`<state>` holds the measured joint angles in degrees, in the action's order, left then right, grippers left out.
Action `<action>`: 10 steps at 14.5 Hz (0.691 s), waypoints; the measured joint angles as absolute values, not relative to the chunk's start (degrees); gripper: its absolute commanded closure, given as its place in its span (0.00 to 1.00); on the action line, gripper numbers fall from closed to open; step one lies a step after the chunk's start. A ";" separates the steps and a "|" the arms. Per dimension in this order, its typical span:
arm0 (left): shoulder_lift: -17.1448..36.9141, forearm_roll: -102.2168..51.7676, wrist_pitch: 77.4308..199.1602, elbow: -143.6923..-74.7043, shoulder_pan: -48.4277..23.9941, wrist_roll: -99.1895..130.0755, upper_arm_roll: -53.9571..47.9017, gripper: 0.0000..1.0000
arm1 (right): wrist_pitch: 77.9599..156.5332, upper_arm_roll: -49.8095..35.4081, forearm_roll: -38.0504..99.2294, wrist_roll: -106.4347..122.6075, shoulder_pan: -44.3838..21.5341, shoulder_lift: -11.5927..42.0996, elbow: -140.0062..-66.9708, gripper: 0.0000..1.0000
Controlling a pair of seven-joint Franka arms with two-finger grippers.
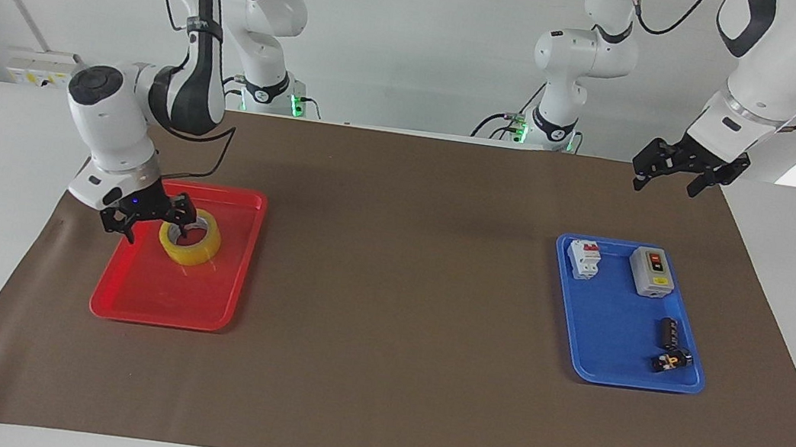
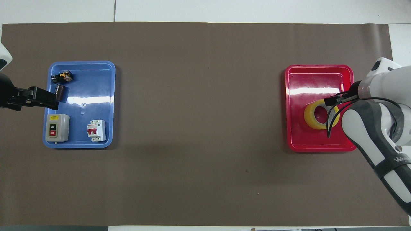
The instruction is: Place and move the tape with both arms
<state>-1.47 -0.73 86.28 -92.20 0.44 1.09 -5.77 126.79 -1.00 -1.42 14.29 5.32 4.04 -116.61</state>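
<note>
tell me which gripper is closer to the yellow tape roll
Right. The right gripper is open just above the tape, which lies flat in the red tray. The left gripper waits, open, in the air at the other end of the table, near the blue tray.
</note>
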 measured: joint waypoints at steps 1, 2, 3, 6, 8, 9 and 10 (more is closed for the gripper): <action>-1.47 -0.73 86.28 -92.20 0.44 1.09 -5.77 0.00 | 122.33 -1.05 -1.54 10.20 4.89 2.71 -113.89 0.00; -1.47 -0.73 86.28 -92.20 0.44 1.09 -5.77 0.00 | 117.78 -1.13 -1.58 6.74 4.70 1.56 -110.95 0.00; -1.47 -0.73 86.28 -92.20 0.44 1.09 -5.77 0.00 | 113.58 -1.24 -1.60 4.21 4.57 0.55 -108.23 0.00; -1.47 -0.73 86.28 -92.20 0.44 1.09 -5.77 0.00 | 101.73 -1.32 -1.65 -2.21 3.41 -2.70 -101.26 0.00; -1.47 -0.73 86.28 -92.20 0.44 1.09 -5.77 0.00 | 94.17 -1.33 -1.70 -3.75 3.32 -4.34 -96.32 0.00; -1.47 -0.73 86.28 -92.20 0.44 1.09 -5.77 0.00 | 90.90 -1.27 -1.70 -4.12 3.39 -4.67 -93.74 0.00; -1.47 -0.73 86.28 -92.20 0.44 1.09 -5.77 0.00 | 87.98 -1.08 -1.70 -4.59 3.44 -4.82 -91.21 0.00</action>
<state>-1.47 -0.73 86.28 -92.20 0.44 1.09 -5.77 87.98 -1.08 -1.70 -4.59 3.44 -4.82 -91.21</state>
